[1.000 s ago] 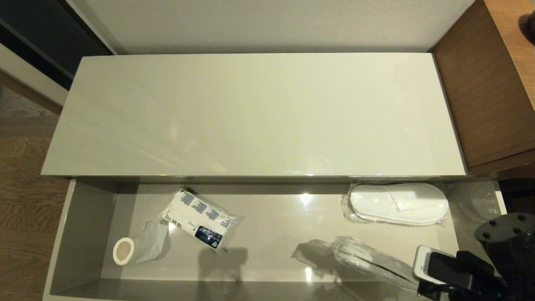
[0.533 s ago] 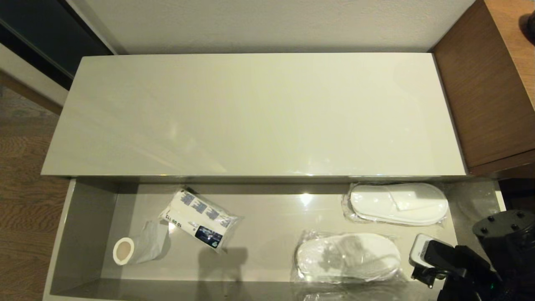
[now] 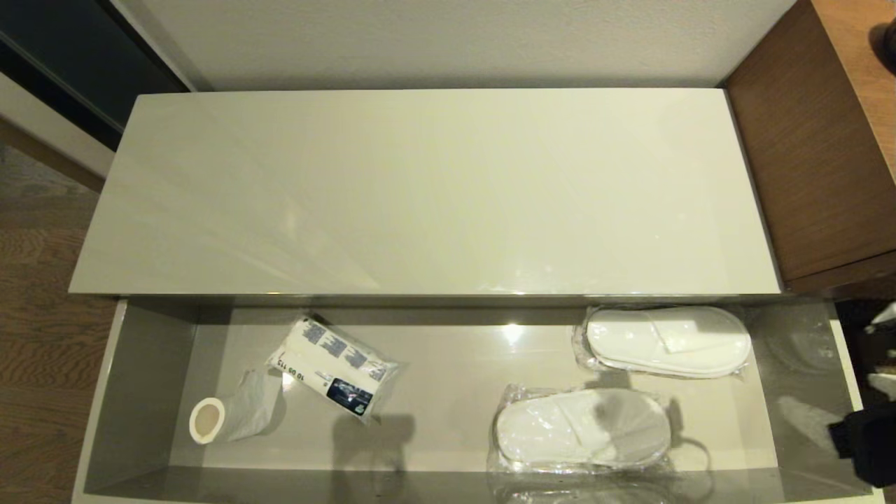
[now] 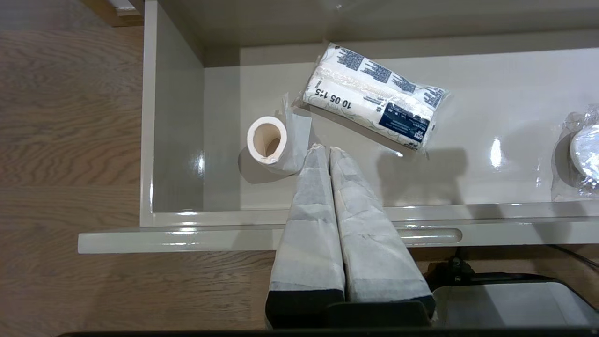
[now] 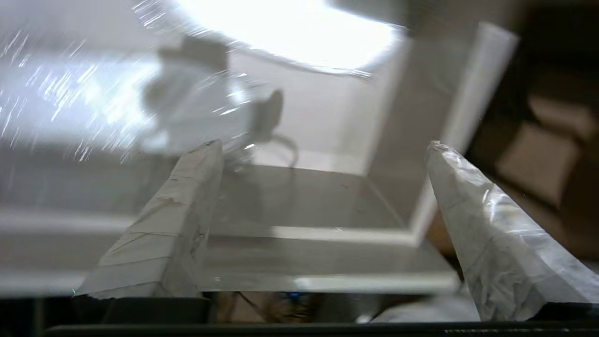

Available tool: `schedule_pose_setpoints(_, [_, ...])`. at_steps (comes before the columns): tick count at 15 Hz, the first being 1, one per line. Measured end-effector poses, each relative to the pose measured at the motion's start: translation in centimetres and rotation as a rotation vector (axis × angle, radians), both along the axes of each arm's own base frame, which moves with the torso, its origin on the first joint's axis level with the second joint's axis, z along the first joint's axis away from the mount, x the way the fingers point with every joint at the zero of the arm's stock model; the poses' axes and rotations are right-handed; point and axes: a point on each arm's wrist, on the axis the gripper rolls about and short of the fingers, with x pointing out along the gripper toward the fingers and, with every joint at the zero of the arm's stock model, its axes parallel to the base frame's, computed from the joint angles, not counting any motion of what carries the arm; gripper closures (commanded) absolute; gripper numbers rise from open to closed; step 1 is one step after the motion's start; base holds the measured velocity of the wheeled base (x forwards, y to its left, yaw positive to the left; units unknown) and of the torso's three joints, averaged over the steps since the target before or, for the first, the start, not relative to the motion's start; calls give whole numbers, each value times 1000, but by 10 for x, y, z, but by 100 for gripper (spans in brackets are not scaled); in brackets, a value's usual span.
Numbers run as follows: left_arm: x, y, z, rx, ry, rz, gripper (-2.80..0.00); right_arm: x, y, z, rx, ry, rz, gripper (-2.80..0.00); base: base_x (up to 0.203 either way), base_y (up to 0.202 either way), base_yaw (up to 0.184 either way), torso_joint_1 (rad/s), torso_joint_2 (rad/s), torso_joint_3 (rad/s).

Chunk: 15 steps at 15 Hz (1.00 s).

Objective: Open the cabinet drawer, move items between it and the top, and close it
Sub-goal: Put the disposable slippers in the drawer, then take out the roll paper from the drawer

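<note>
Drawer pulled out, both hands empty.

Head view: the drawer [image 3: 140, 392] stands open below the bare top [image 3: 420, 189]; slippers [image 3: 665, 341] at 4 o'clock, a second pair [image 3: 581, 428] at 5, paper roll [image 3: 208, 420] at 8 beside a printed packet [image 3: 336, 367]. Left wrist view: left hand [image 4: 324, 152], fingers pressed together, hovers by the roll. Right wrist view: right hand [image 5: 323, 150] spread wide over the drawer's corner.

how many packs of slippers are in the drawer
2: one slipper pack at the drawer's back right, one slipper pack nearer the front edge. None seem hidden.
</note>
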Motion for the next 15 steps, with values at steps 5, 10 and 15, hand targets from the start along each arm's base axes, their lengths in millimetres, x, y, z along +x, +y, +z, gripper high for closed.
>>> schedule_pose_setpoints(5, [0,0,0,-2,1,-1,0,-68,-33,35,90,-68,-238,0,0,0,0,0,0,0])
schedule_pose_setpoints(10, [0,0,0,0,1,1,0,-124,-41,69,226,-94,-354,0,0,0,0,0,0,0])
schedule_pose_setpoints(15, [0,0,0,1,1,1,0,-185,-43,98,319,-105,-246,0,0,0,0,0,0,0])
